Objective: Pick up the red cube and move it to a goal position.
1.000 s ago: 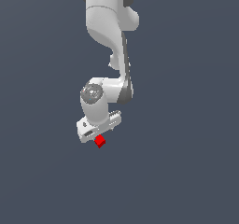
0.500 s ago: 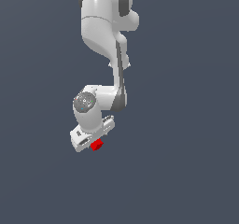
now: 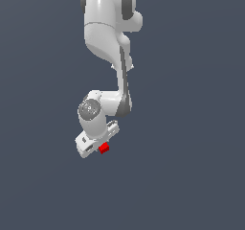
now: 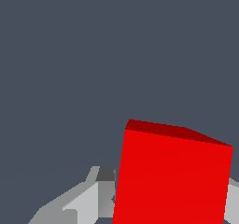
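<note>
The red cube (image 3: 104,148) is a tiny bright red block just under the white hand of my arm in the exterior view. My gripper (image 3: 102,147) is shut on it. In the wrist view the red cube (image 4: 172,176) fills the near part of the picture, tilted a little, with a grey finger (image 4: 91,197) on one side and a sliver of the other finger (image 4: 232,202) on the other side. The cube's lower part runs out of the wrist picture.
The white arm (image 3: 107,37) hangs down from the top of the exterior view. Everything around it is a plain dark grey-blue surface (image 3: 191,128). No goal marker shows.
The arm's hand has moved slightly lower in the exterior view with the red cube staying between the fingers.
</note>
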You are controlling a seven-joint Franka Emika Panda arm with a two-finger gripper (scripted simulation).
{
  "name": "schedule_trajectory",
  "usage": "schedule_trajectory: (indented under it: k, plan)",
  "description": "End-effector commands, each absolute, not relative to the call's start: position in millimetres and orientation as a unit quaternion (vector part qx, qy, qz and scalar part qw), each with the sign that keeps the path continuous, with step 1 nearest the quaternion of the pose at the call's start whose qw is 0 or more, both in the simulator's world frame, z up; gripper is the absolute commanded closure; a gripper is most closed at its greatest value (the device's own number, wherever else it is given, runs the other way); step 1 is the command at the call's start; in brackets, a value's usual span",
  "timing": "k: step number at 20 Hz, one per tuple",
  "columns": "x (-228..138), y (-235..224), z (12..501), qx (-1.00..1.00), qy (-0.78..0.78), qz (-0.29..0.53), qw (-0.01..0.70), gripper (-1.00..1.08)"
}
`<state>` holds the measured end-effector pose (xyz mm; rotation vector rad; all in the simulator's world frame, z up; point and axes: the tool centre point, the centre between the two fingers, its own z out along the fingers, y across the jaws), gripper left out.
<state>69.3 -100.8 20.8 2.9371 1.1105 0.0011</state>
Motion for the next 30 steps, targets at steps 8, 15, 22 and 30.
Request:
schedule_trajectory:
  k: [8, 15, 22, 30]
  plan:
    - [69, -101, 22, 0.935, 0.354, 0.001, 0.001, 1.08]
    - [62, -96, 34, 0.935, 0.354, 0.001, 0.001, 1.08]
    - [43, -84, 64, 0.935, 0.354, 0.000, 0.001, 1.08]
    - [10, -61, 119, 0.935, 0.354, 0.000, 0.001, 1.08]
